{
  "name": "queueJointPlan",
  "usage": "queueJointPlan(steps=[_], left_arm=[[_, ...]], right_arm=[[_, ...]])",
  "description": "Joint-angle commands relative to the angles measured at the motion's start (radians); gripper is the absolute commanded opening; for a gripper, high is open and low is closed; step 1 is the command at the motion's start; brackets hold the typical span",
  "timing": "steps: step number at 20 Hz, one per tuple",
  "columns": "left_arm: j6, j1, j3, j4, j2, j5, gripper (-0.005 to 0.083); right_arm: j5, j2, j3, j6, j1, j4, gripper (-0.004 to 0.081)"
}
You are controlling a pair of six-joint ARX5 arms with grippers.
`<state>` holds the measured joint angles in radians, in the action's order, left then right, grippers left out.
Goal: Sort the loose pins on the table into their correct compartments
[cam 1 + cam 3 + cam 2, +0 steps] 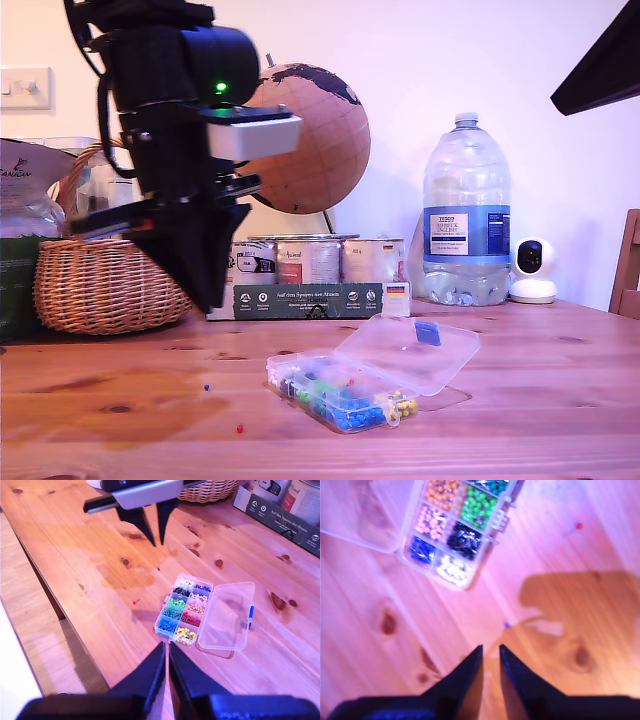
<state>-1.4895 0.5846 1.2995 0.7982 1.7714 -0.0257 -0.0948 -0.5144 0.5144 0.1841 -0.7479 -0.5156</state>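
1. You will find the blue pin [206,386] lower left of centre in the exterior view, on the bare table [560,400], with the red pin [239,428] nearer the camera and just to its right. Both lie apart from the clear box [345,392], which sits open at lower centre, lid [410,352] folded back.
2. Expect each pin to be very light, hard and smooth, with a round head that will probably roll or flick away if nipped off-centre. Close on the ball head rather than the thin shaft, which is barely visible.
3. My first gripper [490,652] hangs above the table with nothing held; its jaws stand a little apart, tips aimed close to the blue pin [506,625]. The red pin [579,526] lies well beyond, at upper right of that frame.
4. My second gripper [167,650] holds nothing either, its jaws almost meeting, high over the box [205,612].
5. The compartments [182,610] hold sorted colours; the blue section [166,625] is at the box's near end in that frame.
6. The wicker basket [100,280], tins [310,260], globe [315,140] and water bottle [467,215] stand at the back, well clear. In my judgement nothing blocks the pins; only the box wall and open lid need care.
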Motion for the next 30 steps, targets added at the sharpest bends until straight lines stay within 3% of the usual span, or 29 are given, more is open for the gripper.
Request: queueJointPlan(steps=[1, 7, 30], left_arm=[[-0.022, -0.011, -0.004, 0.008, 0.010, -0.019, 0.0099], [-0.037, -0.023, -0.004, -0.011, 0.030, -0.079, 0.0151], [-0.037, -0.041, -0.003, -0.072, 0.160, -0.079, 0.0151]], right_arm=[[0.000, -0.002, -0.002, -0.004, -0.005, 0.013, -0.0013], [0.001, -0.002, -0.002, -0.004, -0.005, 0.018, -0.0013], [0.001, -0.002, -0.002, -0.004, -0.005, 0.016, -0.0013]])
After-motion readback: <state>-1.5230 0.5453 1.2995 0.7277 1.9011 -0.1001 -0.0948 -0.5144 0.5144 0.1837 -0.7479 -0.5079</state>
